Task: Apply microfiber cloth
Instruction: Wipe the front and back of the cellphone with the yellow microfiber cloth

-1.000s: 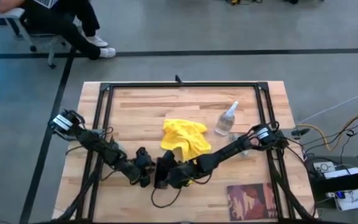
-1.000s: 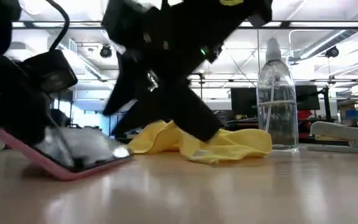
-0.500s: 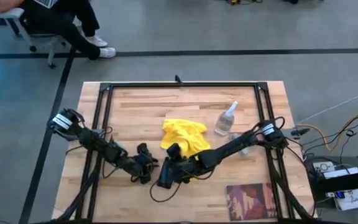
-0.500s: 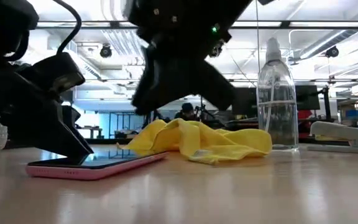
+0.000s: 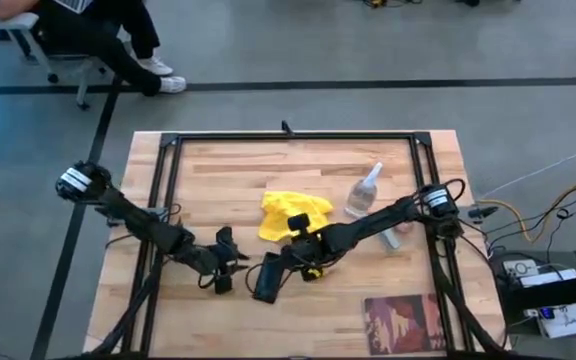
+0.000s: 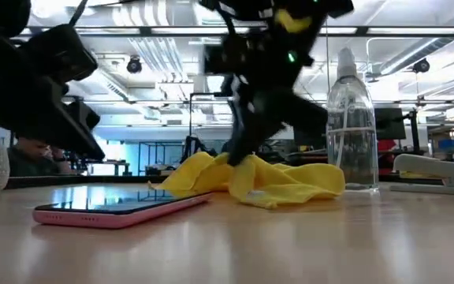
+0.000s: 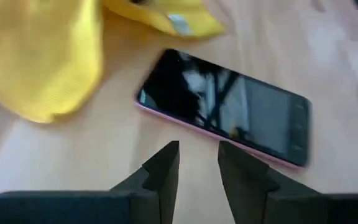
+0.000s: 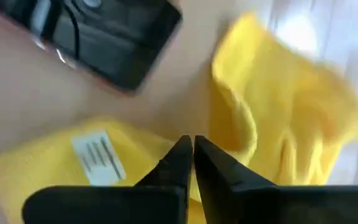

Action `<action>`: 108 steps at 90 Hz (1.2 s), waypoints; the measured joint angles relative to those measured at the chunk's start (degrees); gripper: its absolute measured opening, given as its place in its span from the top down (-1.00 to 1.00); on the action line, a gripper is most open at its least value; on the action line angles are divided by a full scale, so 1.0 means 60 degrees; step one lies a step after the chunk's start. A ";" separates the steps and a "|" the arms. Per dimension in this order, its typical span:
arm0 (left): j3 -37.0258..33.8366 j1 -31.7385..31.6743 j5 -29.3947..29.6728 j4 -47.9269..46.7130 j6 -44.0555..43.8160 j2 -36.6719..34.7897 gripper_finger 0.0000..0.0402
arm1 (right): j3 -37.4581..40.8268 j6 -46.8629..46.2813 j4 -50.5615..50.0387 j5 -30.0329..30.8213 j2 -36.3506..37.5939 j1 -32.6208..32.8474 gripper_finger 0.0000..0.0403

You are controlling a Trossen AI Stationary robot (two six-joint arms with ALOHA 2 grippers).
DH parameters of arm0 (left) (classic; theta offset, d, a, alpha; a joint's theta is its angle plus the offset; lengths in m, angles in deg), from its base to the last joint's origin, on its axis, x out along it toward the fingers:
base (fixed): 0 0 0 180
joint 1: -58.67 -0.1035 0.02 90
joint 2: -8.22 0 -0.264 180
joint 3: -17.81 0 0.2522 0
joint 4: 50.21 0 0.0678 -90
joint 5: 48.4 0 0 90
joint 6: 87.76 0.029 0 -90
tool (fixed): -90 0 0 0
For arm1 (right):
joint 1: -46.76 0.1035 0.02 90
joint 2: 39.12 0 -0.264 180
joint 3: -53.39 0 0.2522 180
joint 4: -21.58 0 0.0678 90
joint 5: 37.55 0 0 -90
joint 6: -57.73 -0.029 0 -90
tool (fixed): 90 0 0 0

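Note:
The microfiber cloth [image 5: 286,212] is bright yellow and lies crumpled on the middle of the wooden table, also seen in the low view [image 6: 290,183]. A black phone [image 5: 266,277] in a pink case lies flat, screen up, just nearer than the cloth. My right gripper [image 8: 192,144] is shut and stands over the cloth's near edge, beside its white label [image 8: 98,158]. My left gripper [image 7: 198,152] is open, raised off the table, left of the phone [image 7: 229,118], with nothing between its fingers. My right gripper comes down at a slant from the table's right onto the cloth's near edge [image 6: 239,170]. Its shut fingertips have nothing between them. I cannot tell whether they touch the cloth.
A clear spray bottle [image 5: 365,192] stands upright right of the cloth. A reddish-brown book [image 5: 403,325] lies at the near right corner. A black frame [image 5: 288,137] runs around the table. A person sits beyond the far left corner.
The phone, tilted between both grippers a second ago, has been laid flat on the table. My left gripper has risen. My right gripper has left the phone and gone toward the far edge, over the cloth.

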 joint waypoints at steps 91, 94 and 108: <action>0.0894 0.2206 0.1206 0.3470 -0.2740 0.4124 0.51 | 0.0843 0.0103 0.2072 -0.1526 0.0470 -0.1290 0.19; 0.0942 0.2220 0.1222 0.3437 -0.2744 0.4126 0.51 | 0.0922 0.0053 0.2107 -0.1659 0.0470 -0.1348 0.16; 0.1141 0.2303 0.1251 0.3274 -0.2777 0.4139 0.51 | 0.1371 -0.0312 0.2567 -0.2221 0.0408 -0.1504 0.17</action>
